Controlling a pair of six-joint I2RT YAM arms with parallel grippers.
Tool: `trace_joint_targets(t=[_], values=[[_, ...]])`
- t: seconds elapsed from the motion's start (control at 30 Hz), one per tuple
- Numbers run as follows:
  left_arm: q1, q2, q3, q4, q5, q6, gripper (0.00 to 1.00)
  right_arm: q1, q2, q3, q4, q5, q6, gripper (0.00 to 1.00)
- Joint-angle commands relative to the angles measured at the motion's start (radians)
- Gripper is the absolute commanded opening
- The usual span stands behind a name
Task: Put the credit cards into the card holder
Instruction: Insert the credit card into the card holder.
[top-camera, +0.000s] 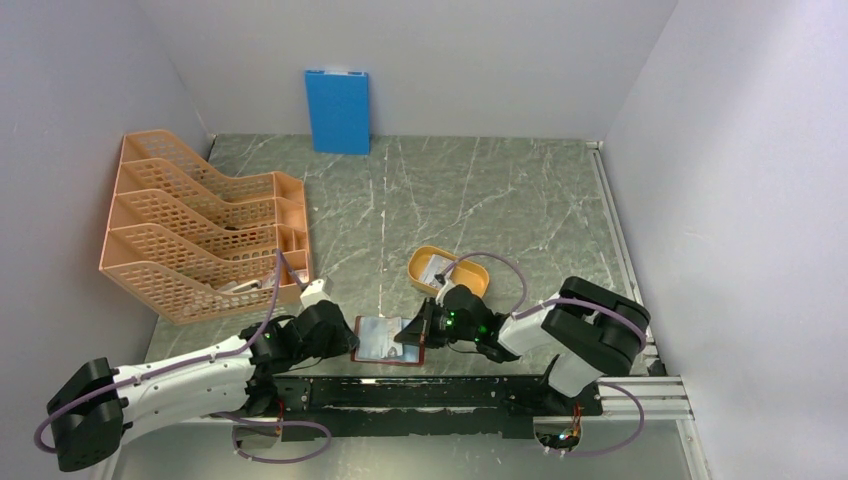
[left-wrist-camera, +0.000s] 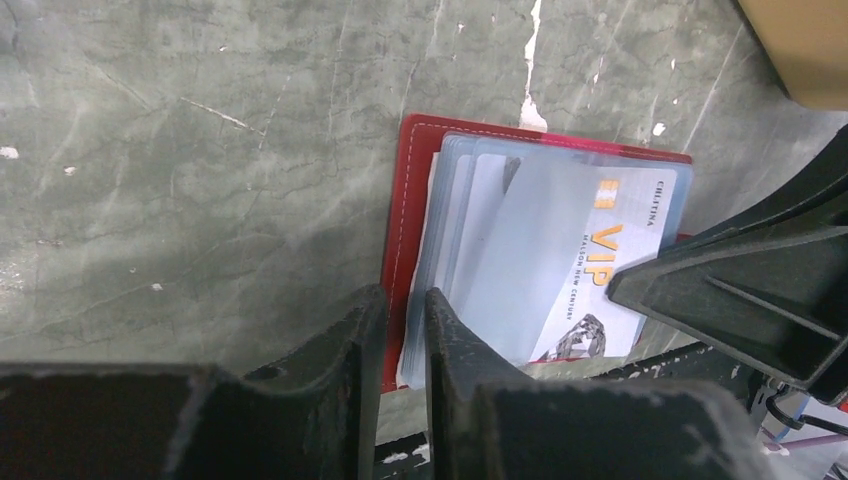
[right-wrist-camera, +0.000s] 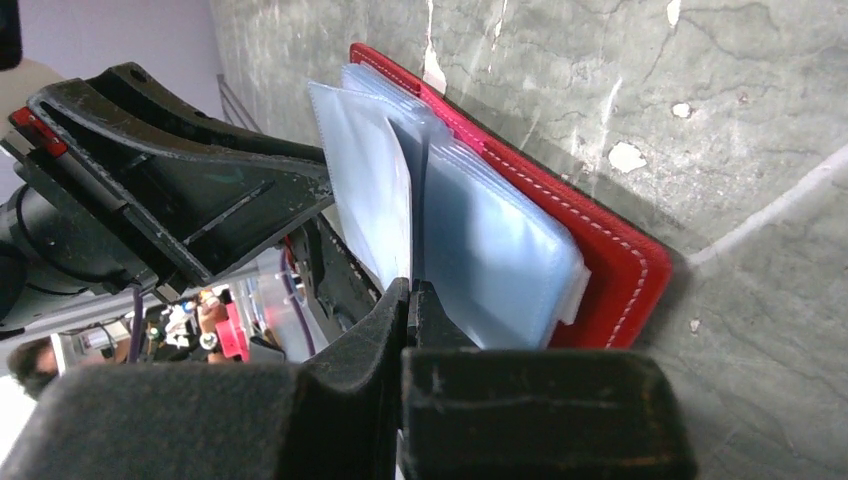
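Top external view gives us the small dark-red leather-like card holder (top-camera: 388, 340) lying open on the grey marbled tabletop (top-camera: 480, 190). It is just on the near side of the yellow-orange oval tray (top-camera: 478, 272), toward the arm bases and slightly to the tray's left. Both arms reach in on that same near side of the tray, the left gripper (left-wrist-camera: 405, 298) at the holder's left edge and the right gripper (right-wrist-camera: 410, 290) at its right.

From the left wrist we see the left gripper's jaws narrow, with only a slim gap. The holder's stitched red cover edge shows in that gap, and we cannot tell whether the jaws actually clamp it. A pale white credit card with orange "VIP" lettering (left-wrist-camera: 600, 250) sits tilted among the holder's clear plastic sleeves (left-wrist-camera: 470, 230), behind a translucent layer.

From the right wrist we see the right gripper pinched tight on one translucent pale-blue leaf (right-wrist-camera: 365, 190) of that stack. It holds the leaf upright off the others, which lie flat on the red cover.
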Motion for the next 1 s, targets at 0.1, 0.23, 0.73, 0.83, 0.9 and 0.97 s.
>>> trace_joint_targets(t=[0.1,0.23,0.73,0.83,0.9,0.97], values=[[0.002,0.008,-0.036,-0.111,0.006,0.004,0.16,0.010,-0.049,-0.066,-0.033,0.108,0.028,0.00],[0.002,0.021,-0.040,-0.100,0.010,0.003,0.11,0.009,-0.052,-0.070,-0.033,0.124,0.033,0.00],[0.002,0.021,-0.041,-0.098,0.016,0.007,0.06,0.010,0.006,-0.035,0.017,0.095,0.034,0.00],[0.003,0.019,-0.044,-0.094,0.019,0.005,0.05,0.014,0.012,-0.034,0.034,0.078,0.030,0.00],[0.002,0.021,-0.044,-0.091,0.019,0.003,0.05,0.018,0.019,-0.033,0.048,0.067,0.028,0.00],[0.001,0.022,-0.044,-0.089,0.020,0.003,0.05,0.023,0.029,-0.028,0.050,0.056,0.025,0.00]])
